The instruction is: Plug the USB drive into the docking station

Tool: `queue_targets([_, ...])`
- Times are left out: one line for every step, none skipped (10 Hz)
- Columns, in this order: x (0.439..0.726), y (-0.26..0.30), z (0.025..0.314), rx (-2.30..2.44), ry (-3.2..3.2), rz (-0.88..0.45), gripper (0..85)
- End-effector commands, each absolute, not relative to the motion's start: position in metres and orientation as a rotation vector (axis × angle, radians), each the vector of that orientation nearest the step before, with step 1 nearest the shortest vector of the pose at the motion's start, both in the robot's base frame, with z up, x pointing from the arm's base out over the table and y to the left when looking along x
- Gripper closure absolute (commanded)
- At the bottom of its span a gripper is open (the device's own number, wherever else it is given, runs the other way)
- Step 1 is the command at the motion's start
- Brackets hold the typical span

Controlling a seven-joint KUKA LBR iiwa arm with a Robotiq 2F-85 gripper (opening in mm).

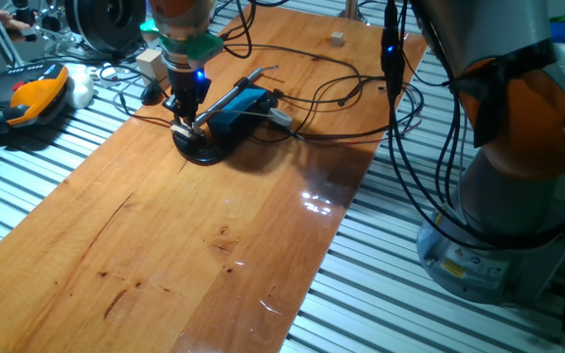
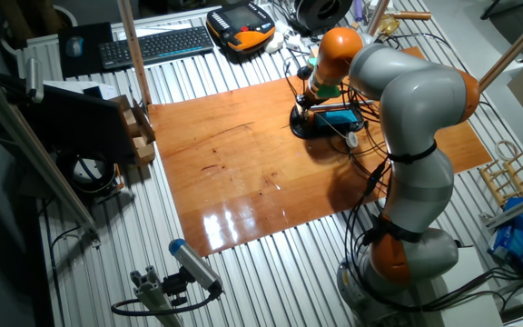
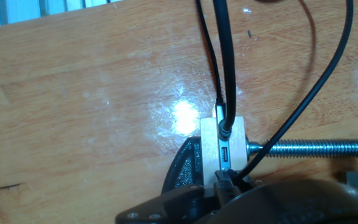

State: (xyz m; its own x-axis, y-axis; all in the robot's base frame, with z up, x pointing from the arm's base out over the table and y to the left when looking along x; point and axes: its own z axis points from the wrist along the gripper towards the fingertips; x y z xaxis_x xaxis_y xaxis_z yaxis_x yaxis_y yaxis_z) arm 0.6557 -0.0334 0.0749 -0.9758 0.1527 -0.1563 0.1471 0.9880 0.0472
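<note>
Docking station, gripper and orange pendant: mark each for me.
docking station (image 1: 235,106), one fixed view, blue top face.
gripper (image 1: 184,122), one fixed view, between fingertips.
orange pendant (image 1: 37,94), one fixed view, orange casing.

Blue docking station (image 1: 235,106) tilted, cables attached.

The arm (image 2: 407,136) rises from its grey-and-orange base, bends at an orange elbow joint, and reaches forward and down, so that the wrist (image 1: 179,20) stands nearly vertical with the hand pointing straight at the surface below. A teal ring and a small blue light sit just above the gripper (image 1: 186,116). The dark fingers (image 1: 196,98) hang close together, their tips low and narrow; from the fixed views they seem drawn in, though whether they pinch anything is too small to tell. In the hand view only a dark, blurred part of the hand shows along the bottom edge.
</note>
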Motion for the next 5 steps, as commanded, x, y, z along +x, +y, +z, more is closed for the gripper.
queue_targets([0.6553,-0.0333,0.0742,0.226,2.973,0.053,85.0])
queue_targets([0.6549,-0.0332,0.0740,0.230,2.972,0.053,85.0])
queue_targets([0.6544,-0.0332,0.0739,0.232,2.971,0.051,85.0])
queue_targets([0.6538,-0.0330,0.0739,0.234,2.971,0.049,85.0])
queue_targets([0.6534,-0.0332,0.0739,0.237,2.971,0.047,85.0])
